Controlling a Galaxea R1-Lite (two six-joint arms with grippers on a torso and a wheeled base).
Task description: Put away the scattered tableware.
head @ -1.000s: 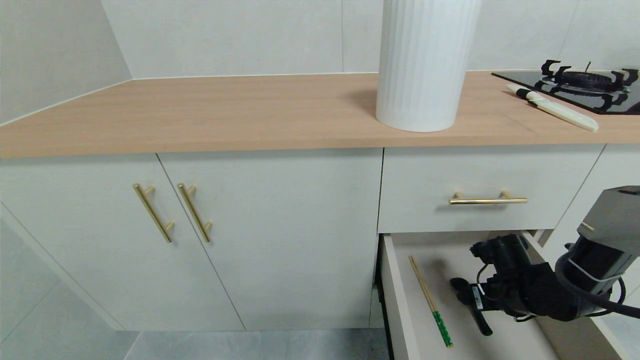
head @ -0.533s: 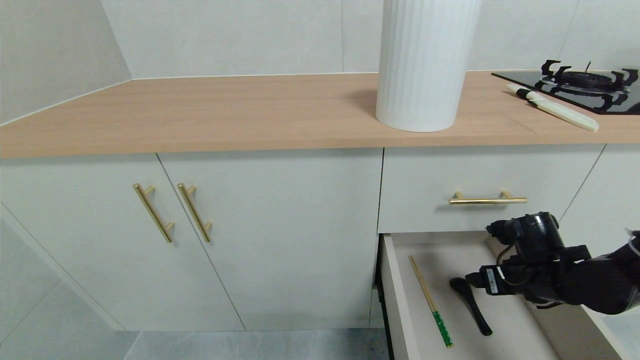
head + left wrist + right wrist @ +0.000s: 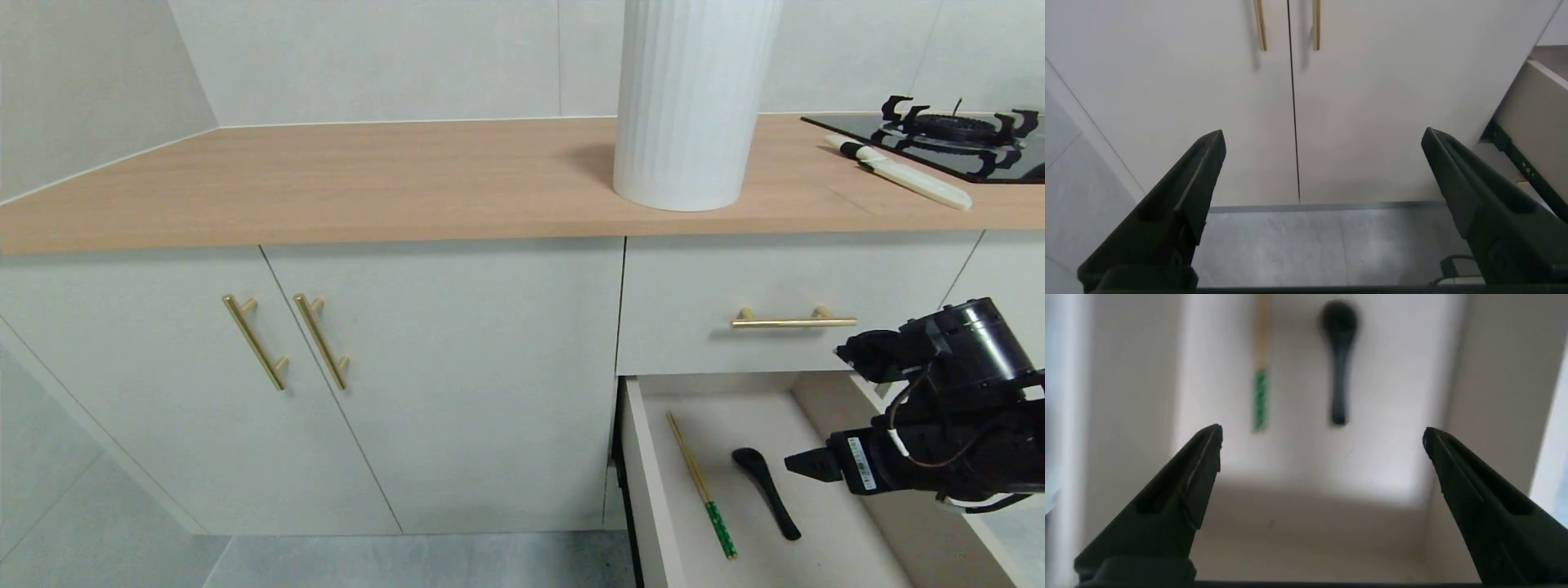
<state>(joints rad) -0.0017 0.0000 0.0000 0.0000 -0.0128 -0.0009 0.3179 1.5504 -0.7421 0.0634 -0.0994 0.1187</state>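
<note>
Head view places the cream-bladed, black-handled knife (image 3: pixel 898 173) diagonally on the wooden countertop (image 3: pixel 367 180), above our nearer right gripper (image 3: pixel 1321 441); we see its fingers spread wide, holding nothing.

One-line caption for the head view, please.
Right pincer, open and empty, over the open drawer holding chopsticks and a black spoon; a knife lies on the counter.

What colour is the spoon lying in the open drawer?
Black all over. The spoon shows best in the head view, lying beside the chopsticks.
</note>
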